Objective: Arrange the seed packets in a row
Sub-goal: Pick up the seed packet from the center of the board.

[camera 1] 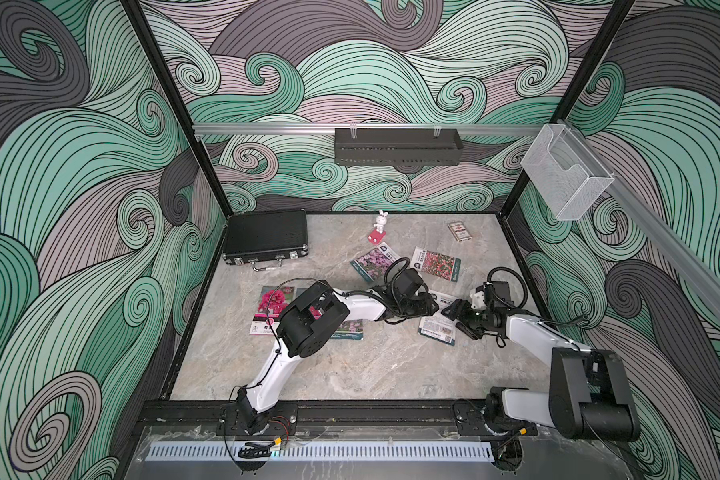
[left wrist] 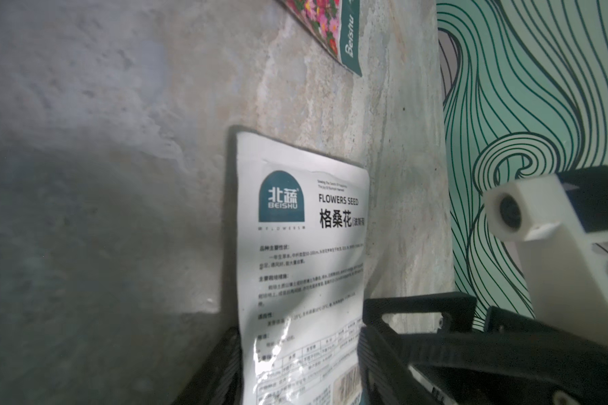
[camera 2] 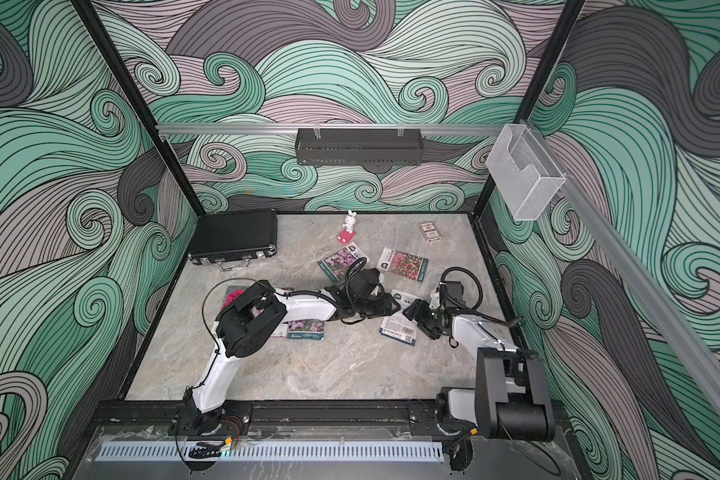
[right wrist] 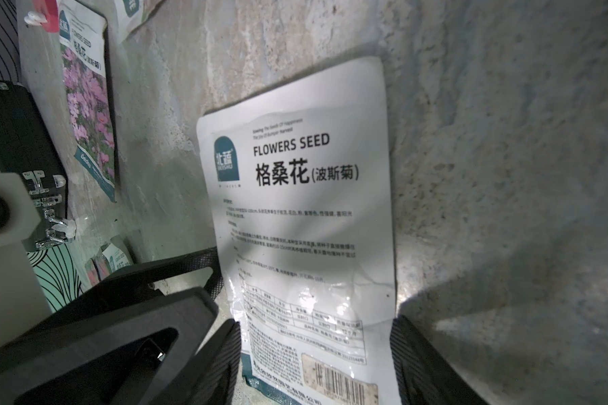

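The main risk is the two arms striking each other. The left gripper (camera 1: pixel 433 311) and the right gripper (camera 1: pixel 454 320) meet almost tip to tip over the same white-backed packet (camera 1: pixel 435 326), right of the table's (camera 1: pixel 350 374) middle. If either one pushes on, its fingers could knock the other's.

The packet is thin and lies flat, printed back up. Fingers squeezing in from its two long edges may buckle or crease it, or skate over the top and shove it askew instead of picking it up. With both grippers working on it, the packet could also be tugged two ways.

The left arm's elbow hangs low over the packets at the left, the magenta packet (camera 1: pixel 273 303) and the partly hidden packet (camera 1: pixel 348 328). A careless swing there might drag them.

Both grippers are spread and neither has lifted anything. In the left wrist view the white-backed packet (left wrist: pixel 306 263) runs up between the left gripper's (left wrist: pixel 301 350) two fingers, which sit at its edges. In the right wrist view the same packet (right wrist: pixel 302 217) lies between the right gripper's (right wrist: pixel 316 350) fingers, barcode end nearest them. I cannot tell whether the pads already press on the edges.

The purple-pink packet (camera 1: pixel 373 264) and the red-pink packet (camera 1: pixel 437 264) lie farther back, tilted and apart, so I judge no row is formed yet.
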`<state>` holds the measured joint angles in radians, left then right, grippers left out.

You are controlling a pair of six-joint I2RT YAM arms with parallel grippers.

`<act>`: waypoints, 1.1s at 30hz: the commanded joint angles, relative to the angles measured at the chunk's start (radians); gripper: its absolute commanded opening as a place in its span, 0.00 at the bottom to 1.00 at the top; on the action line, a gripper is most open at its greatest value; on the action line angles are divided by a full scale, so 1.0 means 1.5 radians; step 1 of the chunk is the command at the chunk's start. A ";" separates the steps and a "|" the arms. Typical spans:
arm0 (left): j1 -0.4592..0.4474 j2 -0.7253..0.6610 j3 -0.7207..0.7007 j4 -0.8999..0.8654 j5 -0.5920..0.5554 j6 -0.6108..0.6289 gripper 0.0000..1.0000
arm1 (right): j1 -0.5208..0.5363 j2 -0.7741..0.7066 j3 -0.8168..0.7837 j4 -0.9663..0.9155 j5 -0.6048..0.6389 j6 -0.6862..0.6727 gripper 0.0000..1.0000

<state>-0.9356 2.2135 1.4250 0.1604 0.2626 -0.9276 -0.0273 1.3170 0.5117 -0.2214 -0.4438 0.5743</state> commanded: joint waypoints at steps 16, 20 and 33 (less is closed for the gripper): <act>0.008 -0.012 -0.020 -0.028 0.011 0.031 0.05 | 0.004 -0.028 0.016 -0.049 0.014 -0.041 0.68; 0.020 -0.048 -0.031 -0.032 0.005 0.031 0.02 | 0.018 -0.104 0.031 -0.117 0.057 -0.068 0.68; 0.093 -0.171 0.032 -0.272 -0.062 0.048 0.00 | 0.227 -0.254 0.104 -0.158 0.271 -0.142 0.69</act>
<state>-0.8227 2.0109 1.4292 -0.1043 0.2214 -0.8749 0.2665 0.9508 0.6491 -0.4454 -0.1608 0.4080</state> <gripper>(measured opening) 0.049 0.688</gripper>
